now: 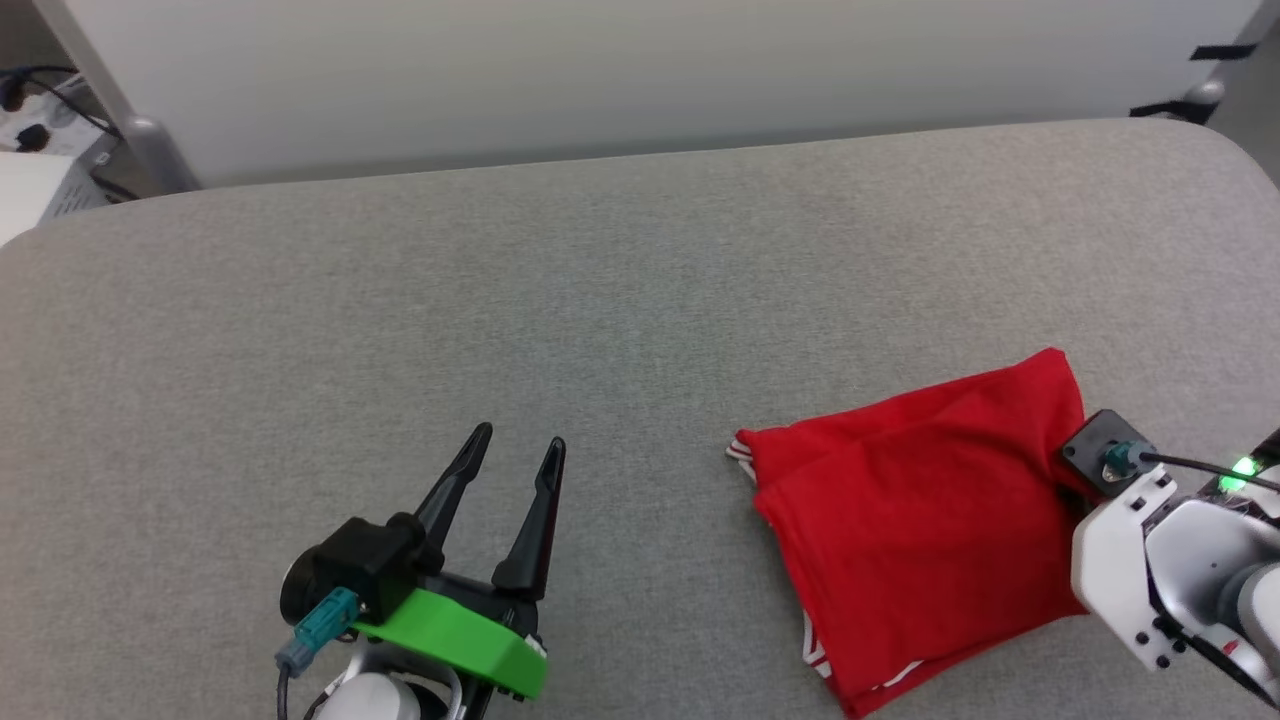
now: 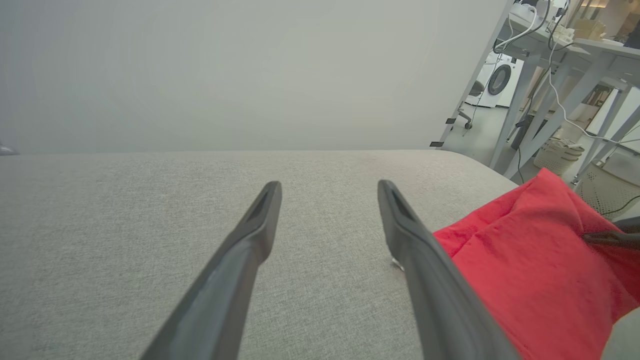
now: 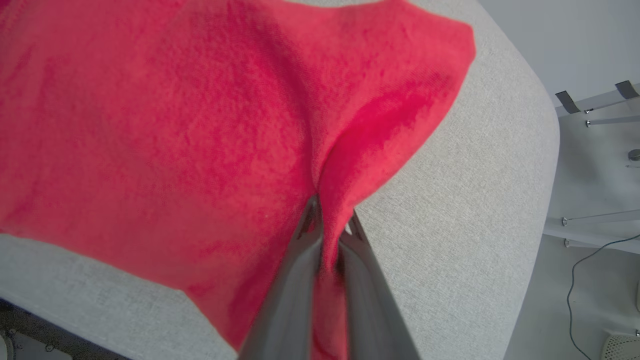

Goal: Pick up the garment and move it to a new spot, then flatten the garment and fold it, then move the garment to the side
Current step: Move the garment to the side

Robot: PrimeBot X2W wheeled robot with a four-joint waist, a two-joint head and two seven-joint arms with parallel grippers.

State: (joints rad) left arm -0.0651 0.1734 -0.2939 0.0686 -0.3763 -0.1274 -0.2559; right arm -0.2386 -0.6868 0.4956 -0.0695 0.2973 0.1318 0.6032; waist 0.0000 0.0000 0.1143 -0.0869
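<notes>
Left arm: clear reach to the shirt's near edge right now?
Probably yes: left gripper is open, only bare grey surface lies between it and the shirt; right gripper pinches the far side.

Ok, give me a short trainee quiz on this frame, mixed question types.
1. True or false: the left gripper has its fingers open, clear of the folded red shirt.
2. On the grey padded table, the shirt lies toward: A) the robot's left, B) the robot's right, C) the far edge.
3. Fill in: the right gripper has its fingers pinching a fold of ___.
Key: 1 true; 2 B; 3 the shirt.
</notes>
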